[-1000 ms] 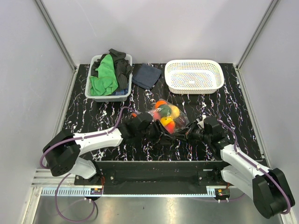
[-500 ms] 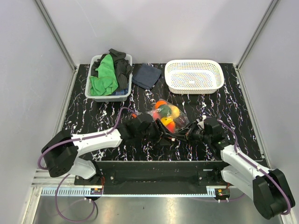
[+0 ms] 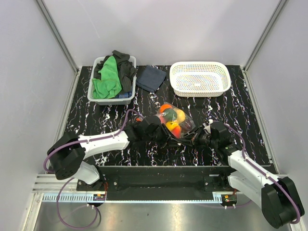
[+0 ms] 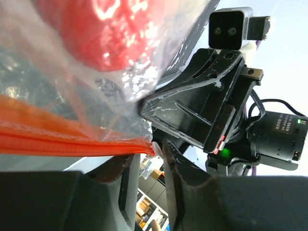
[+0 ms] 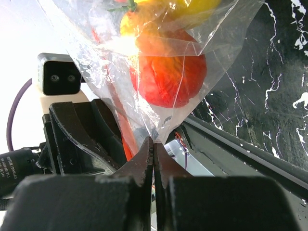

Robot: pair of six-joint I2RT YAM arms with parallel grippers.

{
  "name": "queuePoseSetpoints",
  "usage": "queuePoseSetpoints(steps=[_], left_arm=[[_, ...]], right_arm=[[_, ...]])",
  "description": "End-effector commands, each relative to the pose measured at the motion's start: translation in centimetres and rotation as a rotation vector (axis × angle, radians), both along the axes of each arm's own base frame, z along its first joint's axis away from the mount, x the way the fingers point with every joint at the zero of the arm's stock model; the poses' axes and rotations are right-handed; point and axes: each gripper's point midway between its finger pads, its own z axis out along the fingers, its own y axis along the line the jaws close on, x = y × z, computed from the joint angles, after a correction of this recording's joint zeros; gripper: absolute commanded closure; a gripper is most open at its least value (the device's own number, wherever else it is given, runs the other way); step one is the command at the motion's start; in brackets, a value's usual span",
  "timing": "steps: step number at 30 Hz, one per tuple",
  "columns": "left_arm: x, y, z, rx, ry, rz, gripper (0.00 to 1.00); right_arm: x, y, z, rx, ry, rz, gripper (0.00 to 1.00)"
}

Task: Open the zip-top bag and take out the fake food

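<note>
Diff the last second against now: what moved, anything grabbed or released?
The left gripper closed partway at the zip-top bag's orange zip strip. The strip's end now sits at the gap between its fingers; grip unclear. Unchanged: the right gripper pinching the bag's clear corner, the bag, and the fake food inside it.

Crinkly clear zip-top bag; glossy fake food.

The right gripper pinches a fold of the clear zip-top bag; the fake food inside includes a red-orange piece, perhaps a tomato.
</note>
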Motion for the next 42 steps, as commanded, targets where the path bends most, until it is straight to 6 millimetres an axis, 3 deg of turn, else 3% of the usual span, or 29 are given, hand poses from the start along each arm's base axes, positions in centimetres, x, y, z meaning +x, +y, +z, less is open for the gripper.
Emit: queuePoseSetpoints(steps=[1, 7, 10, 12, 15, 17, 18, 19, 21, 24, 27, 30, 35, 38, 42], left_arm=[[1.0, -1.1, 2.1, -0.051, -0.047, 0.015, 0.75], [0.8, -1.0, 2.0, -0.049, -0.044, 0.013, 0.67], [0.8, -1.0, 2.1, -0.051, -0.039, 0.015, 0.71], [0.7, -1.1, 2.1, -0.052, -0.040, 0.013, 0.84], [0.5, -1.1, 2.2, -0.055, -0.044, 0.005, 0.93], [0.2, -1.2, 2.3, -0.060, -0.035, -0.003, 0.90], [-0.1, -1.2, 2.3, -0.060, -0.035, -0.009, 0.79], [-0.2, -1.2, 2.2, -0.058, -0.027, -0.004, 0.75], [-0.6, -0.9, 1.9, -0.055, -0.015, 0.005, 0.75], [-0.5, -0.8, 1.9, -0.066, -0.011, 0.018, 0.84], [-0.4, -0.8, 1.8, -0.071, -0.013, 0.027, 1.00], [-0.1, -0.7, 2.0, -0.072, -0.027, 0.041, 1.00], [-0.1, -0.4, 1.8, -0.076, -0.019, 0.056, 1.00], [-0.1, -0.6, 1.8, -0.079, -0.018, 0.054, 1.00], [-0.2, -0.9, 2.0, -0.087, -0.018, 0.051, 1.00]], right_arm=[[-0.1, 0.2, 0.6, 0.002, -0.037, 0.014, 1.00], [-0.1, 0.2, 0.6, -0.002, -0.042, 0.018, 1.00], [-0.1, 0.2, 0.8, 0.000, -0.043, 0.020, 1.00], [-0.1, 0.2, 0.9, -0.002, -0.046, 0.022, 1.00], [-0.2, 0.1, 0.6, -0.012, -0.038, 0.024, 1.00], [-0.3, 0.1, 0.5, -0.017, -0.036, 0.023, 1.00], [-0.3, 0.1, 0.6, -0.017, -0.037, 0.022, 1.00], [-0.2, 0.1, 0.6, -0.018, -0.041, 0.023, 1.00], [-0.1, 0.1, 0.9, -0.018, -0.049, 0.027, 1.00], [0.0, 0.2, 1.1, -0.021, -0.050, 0.032, 1.00], [-0.3, 0.3, 1.1, -0.013, -0.023, 0.037, 1.00], [-1.2, 0.1, 0.8, -0.004, 0.061, 0.035, 0.90], [-1.9, 0.0, 2.4, 0.069, 0.098, -0.006, 0.72], [-2.1, -0.1, 2.6, 0.085, 0.111, -0.016, 0.67], [-2.0, -0.1, 1.9, 0.081, 0.147, -0.030, 0.68]])
